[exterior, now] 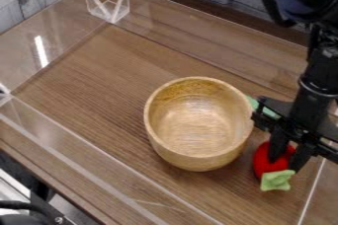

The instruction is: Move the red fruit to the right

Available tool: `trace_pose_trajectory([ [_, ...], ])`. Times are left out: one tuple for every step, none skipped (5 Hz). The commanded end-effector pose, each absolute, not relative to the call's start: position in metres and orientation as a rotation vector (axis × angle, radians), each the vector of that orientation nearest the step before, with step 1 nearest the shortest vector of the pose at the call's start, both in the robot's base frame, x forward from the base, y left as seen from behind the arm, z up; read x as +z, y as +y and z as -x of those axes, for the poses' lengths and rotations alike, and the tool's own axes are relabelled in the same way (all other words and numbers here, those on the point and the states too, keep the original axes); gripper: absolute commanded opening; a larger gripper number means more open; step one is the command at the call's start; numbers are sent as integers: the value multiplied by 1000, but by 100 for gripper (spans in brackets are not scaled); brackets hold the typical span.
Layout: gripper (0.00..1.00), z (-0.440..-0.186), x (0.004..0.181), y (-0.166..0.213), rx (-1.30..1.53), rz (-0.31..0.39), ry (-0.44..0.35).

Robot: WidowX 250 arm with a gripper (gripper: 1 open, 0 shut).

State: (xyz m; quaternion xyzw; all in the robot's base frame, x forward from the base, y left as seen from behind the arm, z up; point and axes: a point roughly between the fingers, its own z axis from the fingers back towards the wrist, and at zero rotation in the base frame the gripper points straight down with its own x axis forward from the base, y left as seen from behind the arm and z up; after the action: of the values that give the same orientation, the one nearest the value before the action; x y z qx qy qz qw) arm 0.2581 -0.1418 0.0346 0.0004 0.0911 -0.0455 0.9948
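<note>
While the gripper (282,156) points straight down at the table's (119,81) right edge, its black fingers (263,142) stand on either side of the red fruit (275,160), close against it; I cannot tell whether they pinch it. That fruit sits on the wood just right of the wooden bowl (199,122), its green cap (278,181) toward the near edge.

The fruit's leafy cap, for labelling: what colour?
Light green, on the red fruit; camera view, below the gripper.
</note>
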Motion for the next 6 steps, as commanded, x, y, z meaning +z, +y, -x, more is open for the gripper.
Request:
trace_pose_trajectory([
  [0, -262, 66, -152, -93, 9, 105],
  [100, -267, 69, -148, -70, 15, 109],
  [100, -271, 72, -147, -48, 20, 112],
  [100, -274, 84, -143, -24, 29, 94],
  [100, -274, 94, -136, 11, 37, 79],
  [100, -276, 102, -131, 49, 49, 59],
])
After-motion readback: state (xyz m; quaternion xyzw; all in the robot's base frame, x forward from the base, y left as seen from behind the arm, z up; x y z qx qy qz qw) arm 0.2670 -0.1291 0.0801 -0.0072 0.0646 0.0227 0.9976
